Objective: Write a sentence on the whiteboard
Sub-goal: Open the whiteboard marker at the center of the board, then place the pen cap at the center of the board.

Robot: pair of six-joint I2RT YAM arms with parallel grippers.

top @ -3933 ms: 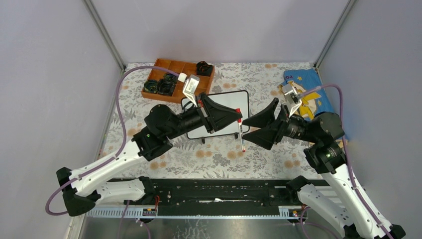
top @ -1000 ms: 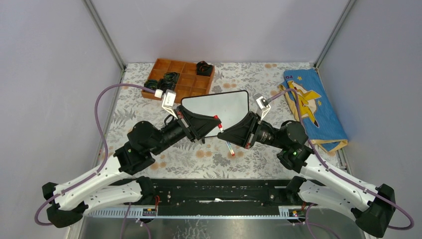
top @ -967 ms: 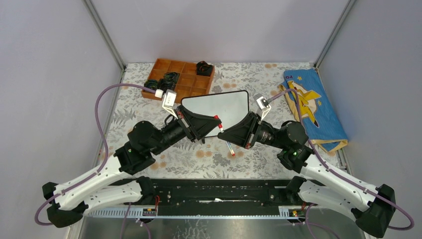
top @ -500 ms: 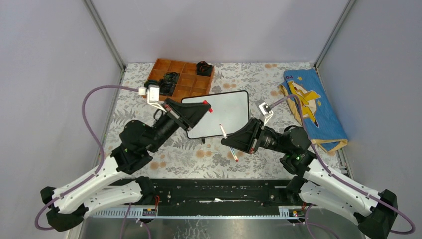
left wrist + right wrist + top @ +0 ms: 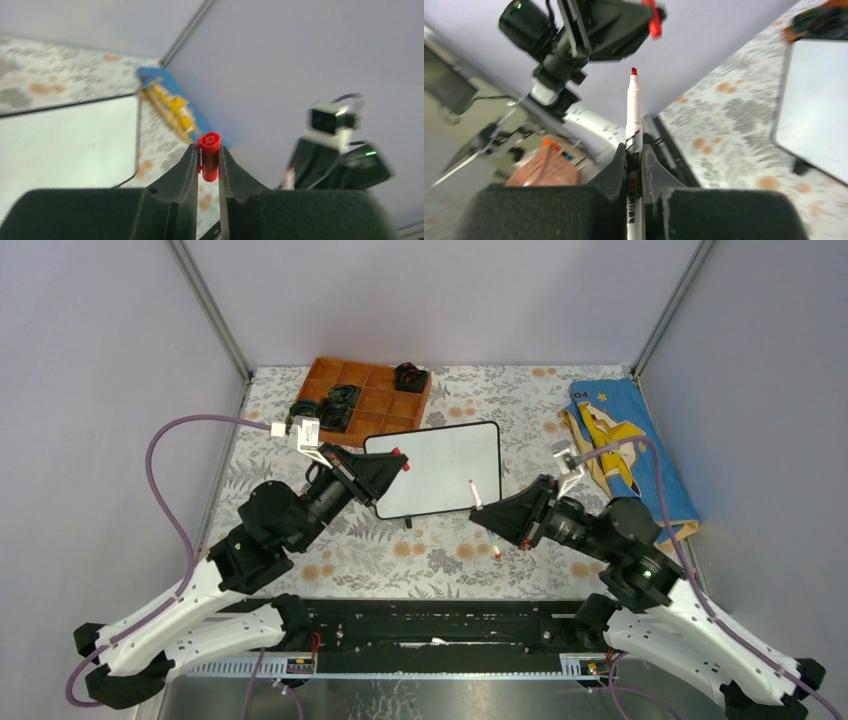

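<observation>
Count: one whiteboard point(image 5: 440, 468), centre frame on table point(image 5: 520, 390); one marker point(image 5: 633, 107); one red cap point(image 5: 209, 155); one orange tray point(image 5: 375, 390), upper left. Fingers of left gripper point(image 5: 208, 150) clamped on cap. Fingers of right gripper point(image 5: 634, 150) clamped on marker barrel, red tip bare. Barrel print unreadable.

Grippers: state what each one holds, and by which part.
Left gripper pinches the red cap by its sides. Right gripper clamps the marker around its barrel, bare red tip sticking out ahead.
</observation>
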